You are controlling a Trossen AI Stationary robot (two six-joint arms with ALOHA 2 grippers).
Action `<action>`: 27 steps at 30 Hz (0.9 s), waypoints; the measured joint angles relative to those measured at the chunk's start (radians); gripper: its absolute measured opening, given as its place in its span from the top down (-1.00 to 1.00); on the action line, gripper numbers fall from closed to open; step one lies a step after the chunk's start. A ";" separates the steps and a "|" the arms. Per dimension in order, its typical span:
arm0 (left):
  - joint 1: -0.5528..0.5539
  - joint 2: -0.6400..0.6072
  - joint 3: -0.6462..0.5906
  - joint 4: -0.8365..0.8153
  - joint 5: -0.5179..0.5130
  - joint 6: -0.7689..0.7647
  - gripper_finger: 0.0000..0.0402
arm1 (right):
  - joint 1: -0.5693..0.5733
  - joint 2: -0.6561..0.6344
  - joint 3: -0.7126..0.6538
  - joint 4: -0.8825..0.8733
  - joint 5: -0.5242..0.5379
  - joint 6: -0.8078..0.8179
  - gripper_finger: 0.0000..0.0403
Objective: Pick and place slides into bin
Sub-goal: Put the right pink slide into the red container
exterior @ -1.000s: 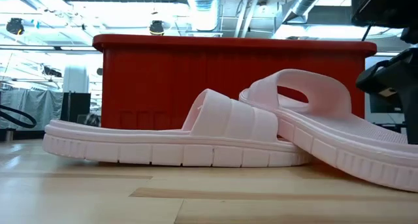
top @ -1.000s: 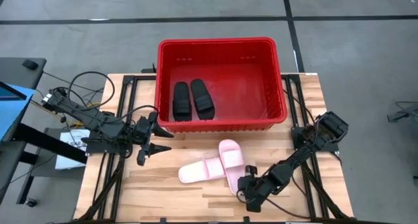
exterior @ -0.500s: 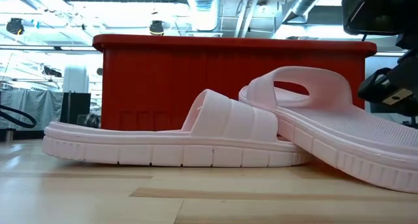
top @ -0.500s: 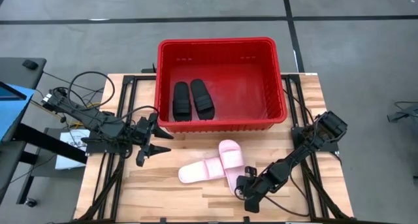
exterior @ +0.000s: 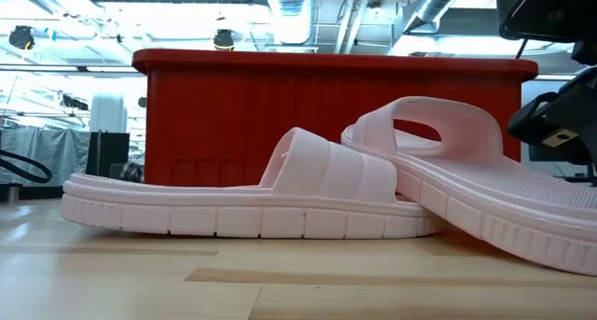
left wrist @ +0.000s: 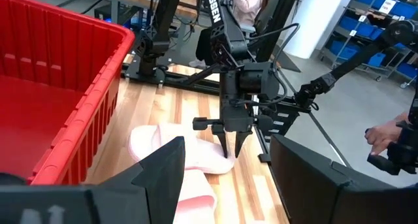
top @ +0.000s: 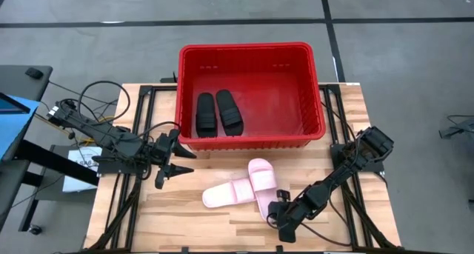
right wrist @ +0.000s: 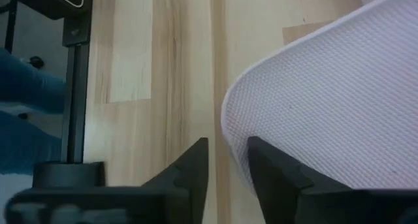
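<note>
Barely anything has shifted over the last second: the right hand has edged slightly closer to the heel of the nearer pink slide and now sits just beside its rim, low over the counter. Its fingers stand slightly apart, with the heel edge just ahead of the narrow gap, gripping nothing yet. The second pink slide lies beyond the first from this hand, the two overlapping at the straps. Farther off, the black pair already rests inside the red bin, so the task looks half done.

The left hand waits well apart from the pink pair, near the bin's front wall, fingers partly open.

The pink slides look like moulded foam: light, springy, with a textured footbed that should not slip. Judging by the thick sole, the heel rim or the wide strap offers the firmest hold; a pinch at the heel may let the toe droop, and lifting one slide could drag the other.
</note>
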 joint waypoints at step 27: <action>0.000 0.000 0.000 0.003 -0.002 -0.001 -0.07 | -0.025 0.028 -0.021 0.059 0.094 -0.064 0.44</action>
